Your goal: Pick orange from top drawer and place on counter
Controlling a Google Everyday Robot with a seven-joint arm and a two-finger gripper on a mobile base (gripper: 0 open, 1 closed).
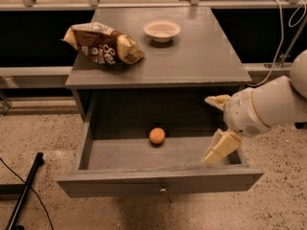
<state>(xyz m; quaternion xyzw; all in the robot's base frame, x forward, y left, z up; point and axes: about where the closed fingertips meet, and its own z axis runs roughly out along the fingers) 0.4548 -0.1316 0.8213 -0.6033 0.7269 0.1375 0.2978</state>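
Observation:
The orange (pixel 157 135) lies in the open top drawer (pixel 158 183), near the middle and toward the back. The drawer is pulled out from the grey cabinet, under the counter (pixel 192 56). My gripper (pixel 214 128) comes in from the right on a white arm and hangs over the drawer's right end, well to the right of the orange. Its two cream fingers are spread apart with nothing between them.
A brown-and-yellow chip bag (pixel 103 44) lies on the counter's left side. A white bowl (pixel 162 30) stands at the counter's back middle. A black pole (pixel 24 190) lies on the speckled floor at the lower left. Cables (pixel 283 37) hang at the right.

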